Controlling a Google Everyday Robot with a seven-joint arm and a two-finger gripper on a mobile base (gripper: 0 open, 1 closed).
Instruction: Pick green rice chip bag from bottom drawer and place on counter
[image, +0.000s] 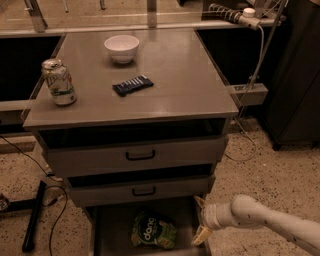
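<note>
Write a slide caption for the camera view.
Open two-finger gripper hovers at the right edge of the grey metal bottom drawer, near the crinkly green foil rice chip bag inside.

On the counter (190, 85), the bowl (121, 48) sits near the back edge and the can (59, 82) by the left edge towards the front corner. The wrapper (132, 85) lies between them, nearer the middle. Below the front edge, the green rice chip bag (152, 231) lies in the bottom drawer (112, 225). The gripper (201, 219) is just right of the bag, at the drawer's right side.
</note>
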